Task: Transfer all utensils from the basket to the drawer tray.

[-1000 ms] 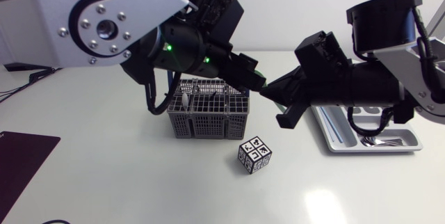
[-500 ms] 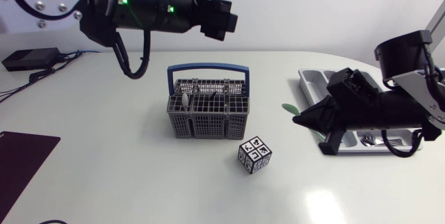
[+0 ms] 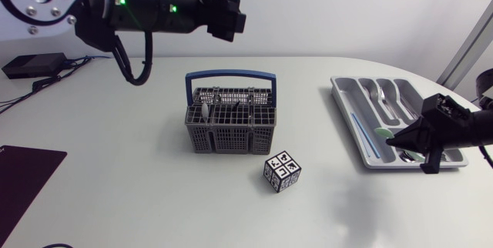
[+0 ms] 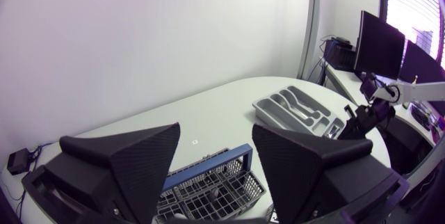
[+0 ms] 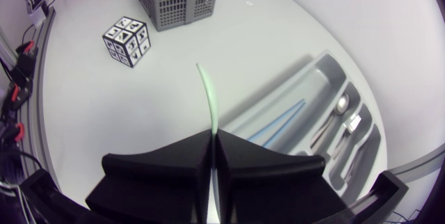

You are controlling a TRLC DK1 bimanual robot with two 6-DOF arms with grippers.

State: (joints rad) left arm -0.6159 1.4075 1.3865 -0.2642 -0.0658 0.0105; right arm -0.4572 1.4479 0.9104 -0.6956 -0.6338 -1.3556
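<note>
A grey wire basket (image 3: 229,125) with a blue handle stands mid-table, and a white utensil (image 3: 206,110) sticks up in its left part. My left gripper (image 3: 225,17) hangs high behind and above the basket (image 4: 208,188), open, with nothing between its fingers. The grey drawer tray (image 3: 362,144) lies at the right, holding spoons and forks (image 5: 344,116) and a blue stick (image 5: 278,123). Over the tray's front left part, my right gripper (image 3: 394,141) is shut on a pale green utensil (image 5: 208,92), whose rounded end (image 3: 380,132) points toward the basket.
A black-and-white marker cube (image 3: 282,172) sits in front of the basket's right corner. A dark mat (image 3: 27,172) lies at the table's left edge. A small black box (image 3: 31,65) with cables lies at the back left.
My left arm has risen and pulled back left from above the basket, its fingers now wider apart. My right arm has swung right with the green utensil, from beside the basket to over the tray.
</note>
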